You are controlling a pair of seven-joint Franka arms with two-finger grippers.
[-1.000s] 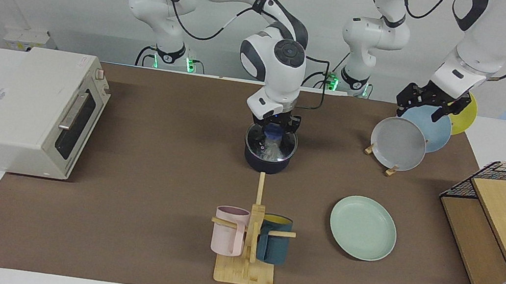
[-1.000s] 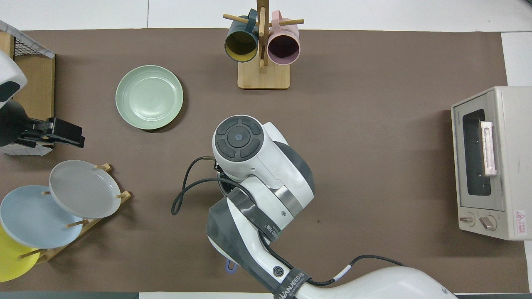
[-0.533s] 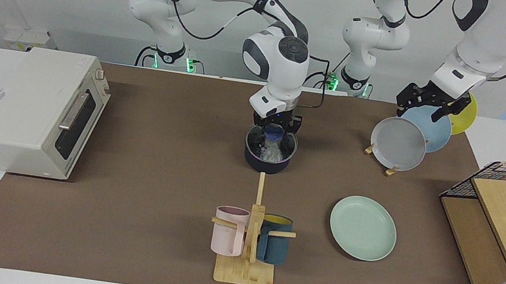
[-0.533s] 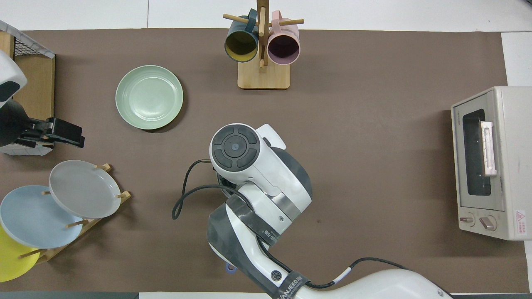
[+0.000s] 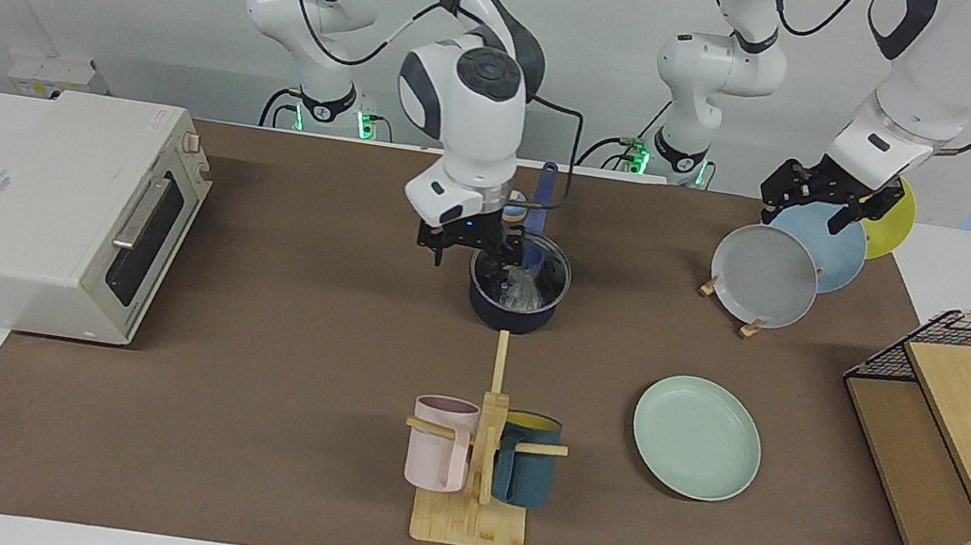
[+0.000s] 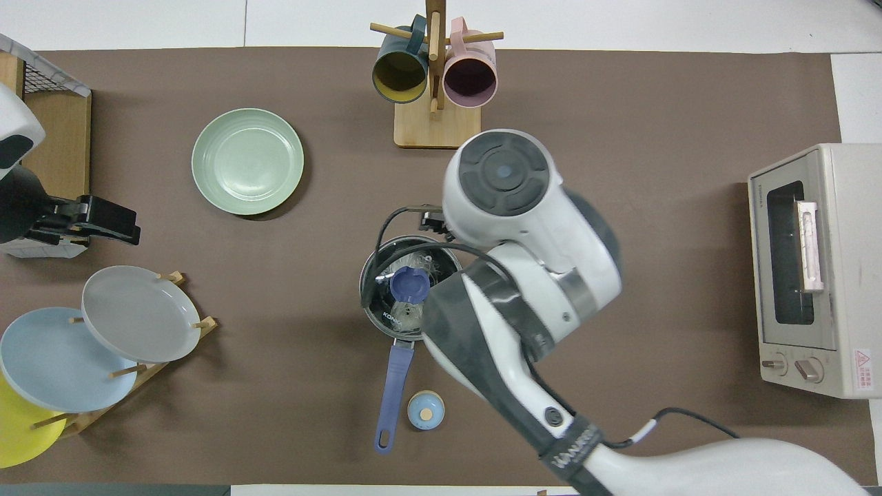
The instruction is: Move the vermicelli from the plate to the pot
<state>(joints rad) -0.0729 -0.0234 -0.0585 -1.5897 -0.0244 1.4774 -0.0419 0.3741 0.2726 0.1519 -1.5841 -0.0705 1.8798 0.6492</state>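
The lid (image 5: 522, 292) has just been released onto the pot (image 5: 511, 307); the right gripper (image 5: 467, 246), spread, has been lifted aside. The left gripper (image 5: 824, 198), spread, waits over the plate rack (image 5: 761, 275).

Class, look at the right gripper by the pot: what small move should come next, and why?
Probably raise the right gripper clear of the pot: the vermicelli lies in it, the plate is bare, and the gripper is open, holding nothing. The left gripper waits over the upright plates.
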